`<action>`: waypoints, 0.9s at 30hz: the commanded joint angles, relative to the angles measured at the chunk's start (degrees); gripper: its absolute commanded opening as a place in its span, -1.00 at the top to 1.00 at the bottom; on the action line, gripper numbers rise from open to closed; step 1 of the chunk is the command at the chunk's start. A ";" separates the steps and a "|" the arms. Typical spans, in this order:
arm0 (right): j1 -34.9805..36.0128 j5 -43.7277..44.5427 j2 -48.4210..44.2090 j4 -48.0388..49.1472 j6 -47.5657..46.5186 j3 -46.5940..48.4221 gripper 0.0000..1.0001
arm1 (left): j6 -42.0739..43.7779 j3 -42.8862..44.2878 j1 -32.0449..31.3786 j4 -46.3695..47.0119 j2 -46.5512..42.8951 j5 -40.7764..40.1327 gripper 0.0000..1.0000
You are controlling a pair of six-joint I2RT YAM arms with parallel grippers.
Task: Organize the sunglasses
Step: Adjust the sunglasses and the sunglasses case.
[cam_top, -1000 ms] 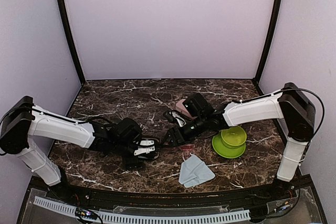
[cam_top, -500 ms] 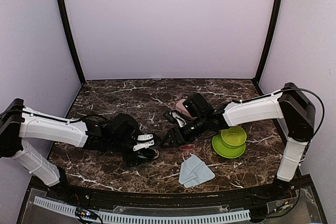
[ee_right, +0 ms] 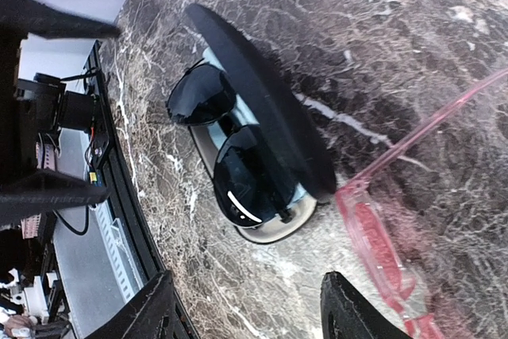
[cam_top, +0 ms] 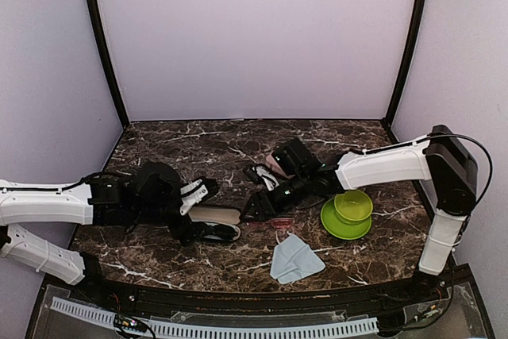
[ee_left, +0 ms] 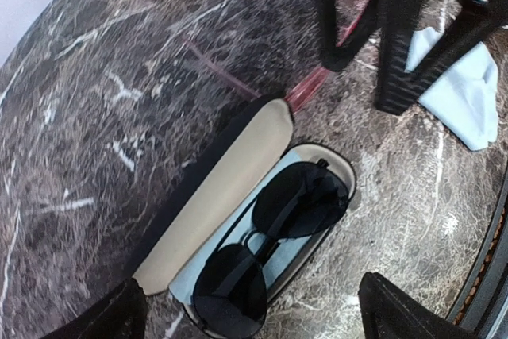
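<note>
Two wrist views reveal black sunglasses (ee_left: 270, 252) in the open case (ee_left: 218, 196), overhead unclear.

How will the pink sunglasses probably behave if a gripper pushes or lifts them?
The pink sunglasses look thin and translucent, so probably light and fragile. One temple sticks out, so it may fold when gripped. On the polished table they would likely slide, not roll.
</note>
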 commanded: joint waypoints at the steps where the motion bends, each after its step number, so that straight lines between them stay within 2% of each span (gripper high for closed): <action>1: 3.38 4.54 -2.24 1.40 -0.22 0.26 -0.26 | -18.20 1.20 0.80 -9.92 -1.82 -5.51 -0.91; 6: 7.14 8.97 -1.97 2.65 1.93 -1.10 -0.27 | -37.73 1.87 1.32 -15.30 -2.76 -6.78 -0.93; 10: 9.48 11.91 -0.13 2.69 3.68 -1.49 -0.38 | -45.52 0.45 3.20 -17.73 -3.91 -5.65 -0.98; 19: 10.62 15.61 4.84 1.48 5.66 2.09 -0.46 | -46.19 -5.01 11.05 -13.78 -4.96 4.47 -0.98; 27: 10.63 16.25 7.94 1.61 5.79 4.24 -0.44 | -43.74 -6.03 13.35 -11.85 -3.73 8.24 -0.93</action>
